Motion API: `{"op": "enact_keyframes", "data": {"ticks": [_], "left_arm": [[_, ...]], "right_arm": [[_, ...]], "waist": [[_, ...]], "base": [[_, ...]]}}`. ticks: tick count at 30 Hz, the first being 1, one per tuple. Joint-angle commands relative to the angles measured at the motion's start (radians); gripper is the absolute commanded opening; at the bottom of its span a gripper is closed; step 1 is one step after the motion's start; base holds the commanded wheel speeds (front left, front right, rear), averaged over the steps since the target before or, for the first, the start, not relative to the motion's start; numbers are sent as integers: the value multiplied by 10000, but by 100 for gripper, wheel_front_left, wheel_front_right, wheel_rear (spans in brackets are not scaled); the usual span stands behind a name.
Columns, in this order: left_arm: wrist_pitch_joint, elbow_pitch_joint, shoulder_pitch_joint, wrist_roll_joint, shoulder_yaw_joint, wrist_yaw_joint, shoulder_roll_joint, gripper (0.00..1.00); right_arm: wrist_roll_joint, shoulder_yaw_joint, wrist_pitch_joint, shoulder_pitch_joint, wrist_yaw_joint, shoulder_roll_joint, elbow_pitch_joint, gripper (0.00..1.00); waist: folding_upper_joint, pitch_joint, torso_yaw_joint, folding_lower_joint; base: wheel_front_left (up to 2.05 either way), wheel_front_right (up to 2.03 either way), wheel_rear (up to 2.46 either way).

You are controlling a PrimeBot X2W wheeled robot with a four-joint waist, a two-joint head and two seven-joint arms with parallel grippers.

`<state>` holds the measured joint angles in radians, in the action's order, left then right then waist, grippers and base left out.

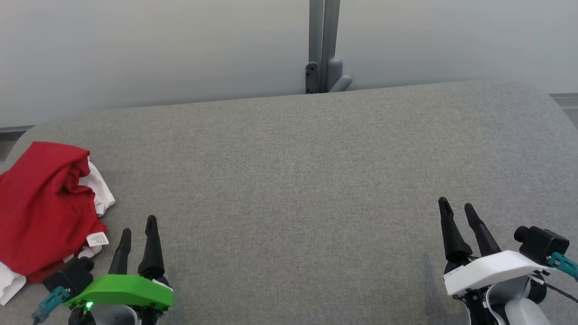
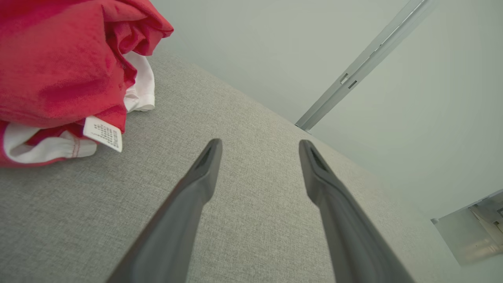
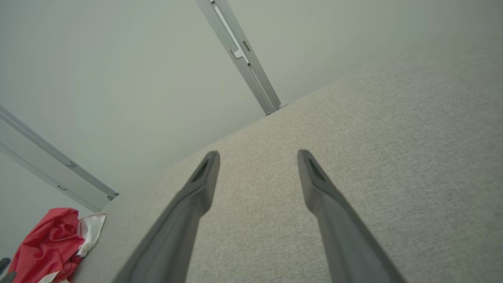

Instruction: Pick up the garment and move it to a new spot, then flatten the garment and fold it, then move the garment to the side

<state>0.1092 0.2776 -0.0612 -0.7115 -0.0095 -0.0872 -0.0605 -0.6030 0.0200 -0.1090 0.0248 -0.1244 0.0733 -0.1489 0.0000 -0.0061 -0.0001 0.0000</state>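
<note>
The garment (image 1: pixel 43 205) is a crumpled red piece with white trim and a white label, lying at the left edge of the grey fabric table (image 1: pixel 289 180). It fills the upper left of the left wrist view (image 2: pixel 59 63) and sits small at the lower left of the right wrist view (image 3: pixel 51 243). My left gripper (image 1: pixel 138 225) stands open just right of the garment, apart from it, nothing between its fingers (image 2: pixel 204 173). Far to the right, my right gripper (image 1: pixel 456 205) is open over bare table, its fingers (image 3: pixel 204 177) holding nothing.
A pale wall (image 1: pixel 158 45) runs behind the table with a grey metal post (image 1: pixel 323 45) at the middle of the far edge. The table's corners are rounded, and the garment hangs close to its left edge.
</note>
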Motion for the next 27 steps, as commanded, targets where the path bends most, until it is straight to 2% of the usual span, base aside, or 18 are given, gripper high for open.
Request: {"op": "enact_keyframes", "data": {"ticks": [1, 27], "left_arm": [[114, -104, -52, 409, -18, -43, -114, 100], [787, 221, 109, 3344, 11, -89, -223, 100]], "right_arm": [[364, 22, -120, -14, -58, 70, 184, 100], [3283, -194, -790, -303, -65, 98, 419, 100]], "waist": [[0, -2, -4, 0], [0, 0, -17, 0]], "base": [[0, 0, 0], [0, 0, 0]]}}
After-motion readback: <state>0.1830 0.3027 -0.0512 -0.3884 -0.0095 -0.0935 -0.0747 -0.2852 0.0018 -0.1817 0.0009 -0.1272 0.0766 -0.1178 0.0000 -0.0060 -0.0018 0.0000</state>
